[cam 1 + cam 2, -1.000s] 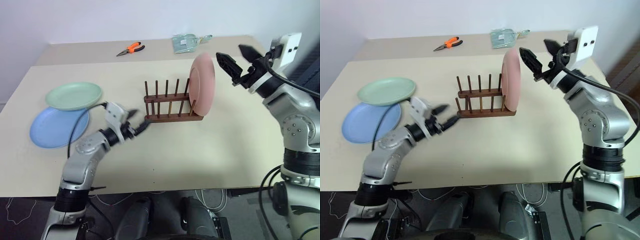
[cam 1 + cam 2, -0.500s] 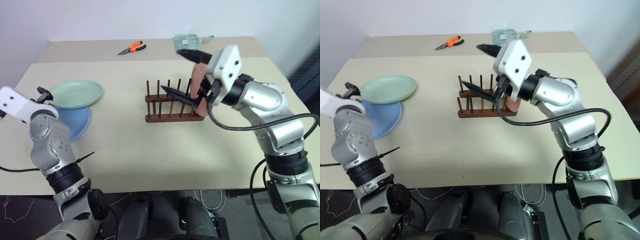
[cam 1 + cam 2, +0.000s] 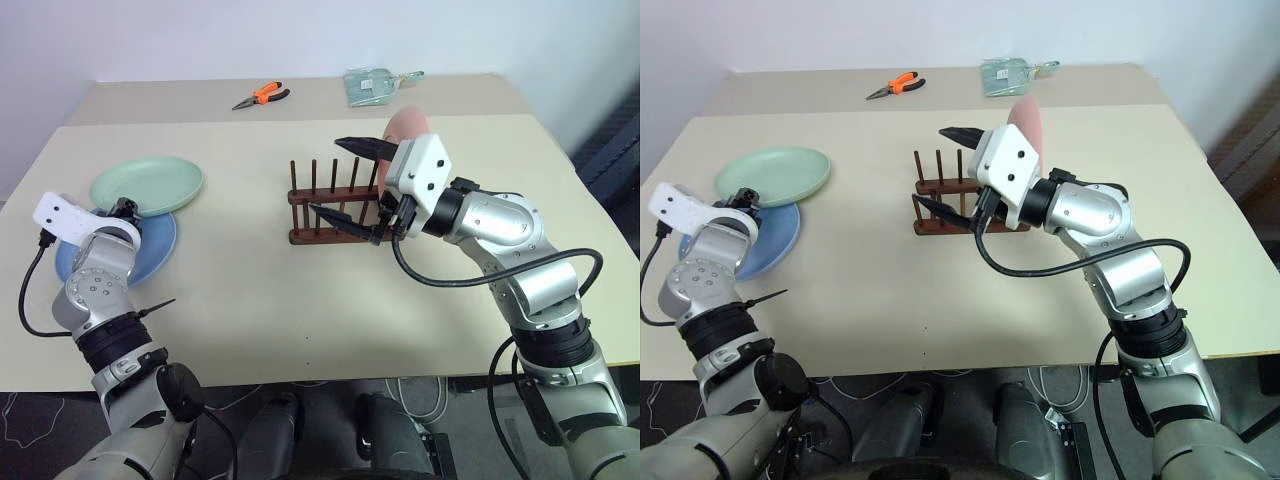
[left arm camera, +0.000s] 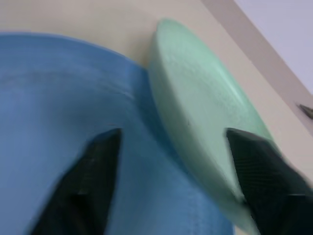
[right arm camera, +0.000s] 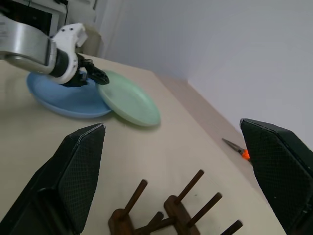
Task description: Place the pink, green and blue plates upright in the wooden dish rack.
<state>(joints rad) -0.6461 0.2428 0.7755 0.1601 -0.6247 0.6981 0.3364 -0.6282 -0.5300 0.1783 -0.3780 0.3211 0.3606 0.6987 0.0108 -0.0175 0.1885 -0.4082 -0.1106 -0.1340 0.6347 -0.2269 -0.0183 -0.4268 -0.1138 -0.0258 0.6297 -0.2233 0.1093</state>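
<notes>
Dark brown wooden dish rack [image 3: 338, 213] with upright pegs stands mid-desk, the round pink plate [image 3: 405, 130] upright at its right end. Near the left edge of the beige desk [image 3: 300, 300], the round green plate [image 3: 147, 186] overlaps the round blue plate [image 3: 760, 240]. The left gripper [image 4: 171, 181] hovers over them, jaws apart, holding nothing. The right gripper [image 3: 345, 180] reaches across the rack, jaws wide.

We list the pink plate [image 3: 406, 128] as mostly hidden behind the right arm, only its top edge showing above the wooden dish rack [image 3: 335, 205], whose right end is likewise covered. The blue plate [image 3: 150, 248] lies partly under the green plate [image 3: 147, 184] and behind the left arm. The left pincer [image 4: 171, 176] shows blurred fingertips; we cannot tell whether they touch either plate.
</notes>
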